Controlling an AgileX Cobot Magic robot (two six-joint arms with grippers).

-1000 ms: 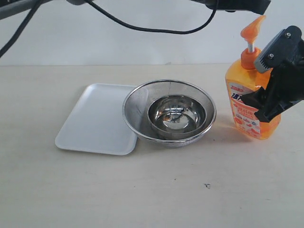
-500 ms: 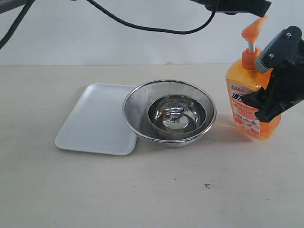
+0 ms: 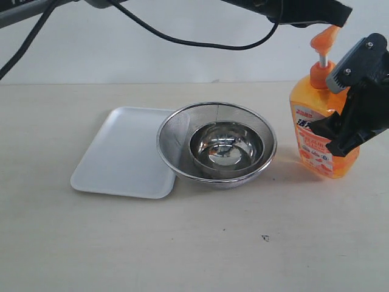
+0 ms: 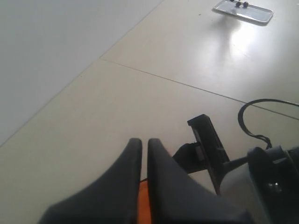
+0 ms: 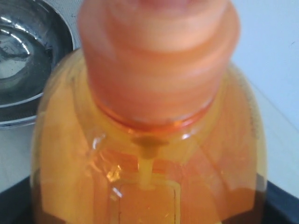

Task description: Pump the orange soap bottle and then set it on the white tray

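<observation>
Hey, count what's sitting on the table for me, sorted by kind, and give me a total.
Soap bottles: 1, the orange soap bottle
Trays: 1, the white tray
Steel bowls: 2, the mesh strainer and the small steel bowl inside it
Total: 4

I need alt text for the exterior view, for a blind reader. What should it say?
The right gripper clamps an upright orange soap bottle on the right of the view, with the left gripper just over its pump head. In the centre, a small steel bowl sits inside a mesh strainer, whose rim overlaps the white tray on the left.
</observation>
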